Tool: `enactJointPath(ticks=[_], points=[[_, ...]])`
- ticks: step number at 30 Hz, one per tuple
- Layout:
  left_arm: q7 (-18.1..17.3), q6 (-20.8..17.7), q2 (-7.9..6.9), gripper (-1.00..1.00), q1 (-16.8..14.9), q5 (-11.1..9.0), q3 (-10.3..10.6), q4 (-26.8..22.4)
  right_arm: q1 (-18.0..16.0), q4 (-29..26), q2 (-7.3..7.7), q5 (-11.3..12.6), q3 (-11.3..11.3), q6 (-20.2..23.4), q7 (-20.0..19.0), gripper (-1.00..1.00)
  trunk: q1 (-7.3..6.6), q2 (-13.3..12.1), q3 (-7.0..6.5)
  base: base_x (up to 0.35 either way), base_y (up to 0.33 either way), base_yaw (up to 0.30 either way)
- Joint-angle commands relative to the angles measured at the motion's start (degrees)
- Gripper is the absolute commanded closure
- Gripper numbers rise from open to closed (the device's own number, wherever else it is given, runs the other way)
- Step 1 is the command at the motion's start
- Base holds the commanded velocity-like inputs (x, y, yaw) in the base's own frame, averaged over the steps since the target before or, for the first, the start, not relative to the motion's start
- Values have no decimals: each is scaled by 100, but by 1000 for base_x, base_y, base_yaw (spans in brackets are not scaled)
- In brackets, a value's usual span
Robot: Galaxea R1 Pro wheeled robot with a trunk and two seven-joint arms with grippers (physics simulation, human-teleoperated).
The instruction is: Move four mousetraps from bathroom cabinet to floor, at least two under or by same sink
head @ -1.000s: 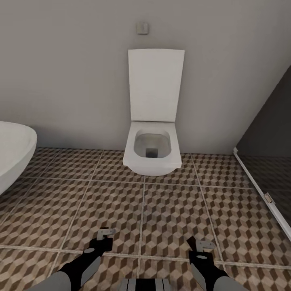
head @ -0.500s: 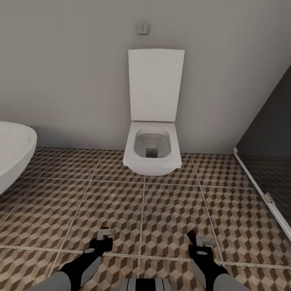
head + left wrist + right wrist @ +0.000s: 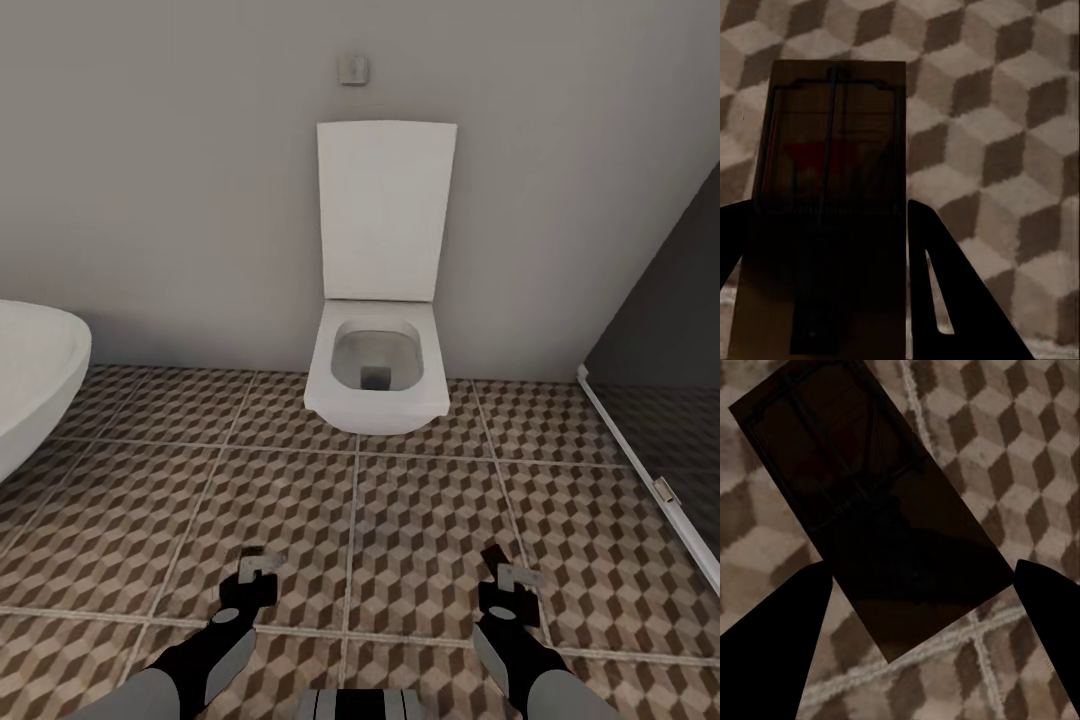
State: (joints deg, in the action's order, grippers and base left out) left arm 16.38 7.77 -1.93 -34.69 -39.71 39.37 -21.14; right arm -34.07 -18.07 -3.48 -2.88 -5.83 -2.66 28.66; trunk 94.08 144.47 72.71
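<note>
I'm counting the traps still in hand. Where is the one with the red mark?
The mousetrap with the red mark sits between the left gripper jaws in the left wrist view, above the bathroom floor, short of the toilet.

Toilet (image 3: pixel 378 370) sits dead ahead against the back wall (image 3: pixel 180 180), its lid up, with the sink (image 3: pixel 35 385) off at the left edge and the shower screen (image 3: pixel 660 400) along the right. Both arms hang low over the bathroom floor (image 3: pixel 420 510), well short of the toilet: left gripper (image 3: pixel 258 578) left of centre with a mousetrap (image 3: pixel 825 202) between its fingers, right gripper (image 3: pixel 508 585) right of centre with a second mousetrap (image 3: pixel 870 502) lying askew between its fingers.
</note>
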Motion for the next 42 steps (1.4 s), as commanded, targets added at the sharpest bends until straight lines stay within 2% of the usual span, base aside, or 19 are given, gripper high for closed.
enactJointPath(ticks=[1,4,7,11,12,18,21,30,42], points=[[-33,-85,-8,100,-8,-37,45,-88,-17,-11,-6,-22,-46,-31,-36,100,-1,1,4,0,0,0],[-451,-427,-28,100,-144,-28,43,-355,-134,-129,-4,-43,-25,39,-30,100,-1,1,4,0,0,0],[-680,-533,-36,100,-386,-23,38,-403,-267,-184,-2,-52,-19,127,-32,100,-1,1,4,0,0,0],[-817,-555,-46,100,-570,38,36,-478,-349,-219,3,-70,-13,169,-47,100,-1,1,4,0,0,0],[-844,-562,-44,100,-603,104,38,-523,-363,-224,4,-74,-10,179,-52,100,-1,1,4,0,0,0],[-803,-604,-6,100,-654,588,19,-574,-385,-232,5,-80,-3,194,-61,100,-1,1,4,0,0,0],[-753,-587,-3,100,-662,684,0,-574,-384,-232,4,-78,0,198,-67,100,-1,1,4,3,0,0],[-707,-571,-4,100,-670,743,-27,-561,-387,-188,1,-78,38,196,-73,100,-1,1,4,214,59,0],[-768,-548,-42,100,-671,743,-35,-558,-386,-146,70,-87,64,196,-175,100,-1,1,4,314,86,0]])
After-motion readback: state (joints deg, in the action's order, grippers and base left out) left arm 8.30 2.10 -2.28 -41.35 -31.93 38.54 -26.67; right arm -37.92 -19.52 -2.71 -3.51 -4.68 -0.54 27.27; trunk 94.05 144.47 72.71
